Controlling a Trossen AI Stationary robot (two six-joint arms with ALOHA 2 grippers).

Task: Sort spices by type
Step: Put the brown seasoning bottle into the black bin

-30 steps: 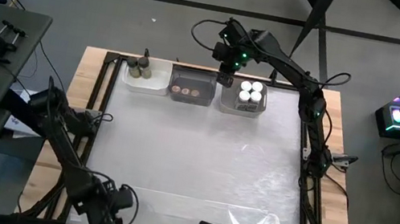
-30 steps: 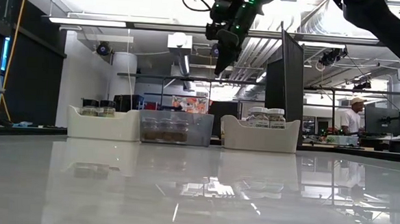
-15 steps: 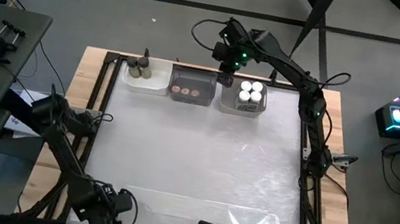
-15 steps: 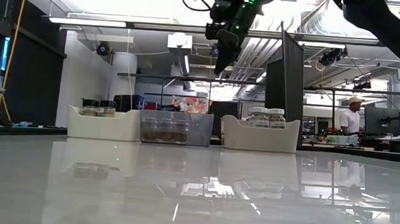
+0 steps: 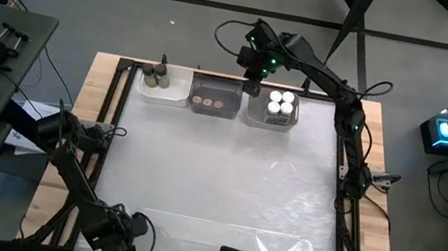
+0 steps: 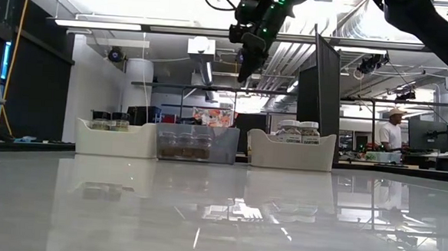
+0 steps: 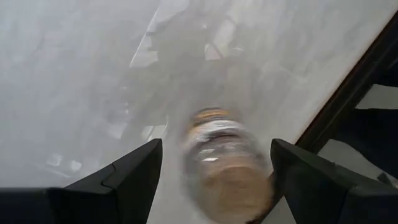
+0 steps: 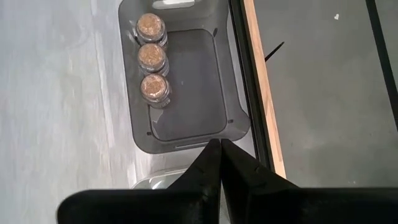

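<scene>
The left gripper point(image 5: 123, 229), a dark two-finger tool, was seen at the lower left of the high view, over the near edge of the white tabletop point(image 5: 224, 180). In its wrist view its two dark fingers point(image 7: 118, 180) were spread wide, and a small round glass jar with a pale brown cork lid was seen between them; contact with either finger could not be told.

The right gripper point(image 5: 252, 85) was held high at the upper centre of the high view, above the gap between the clear grey bin point(image 5: 214, 106) and the white bin on the right point(image 5: 270, 121), its fingers pressed together on nothing.

Three cork-capped jars point(image 8: 152, 58) were lined up in the grey bin. White-capped jars point(image 5: 280, 103) were grouped in the right bin, and dark-capped jars point(image 5: 158, 74) in the white bin on the left point(image 5: 174, 94).
</scene>
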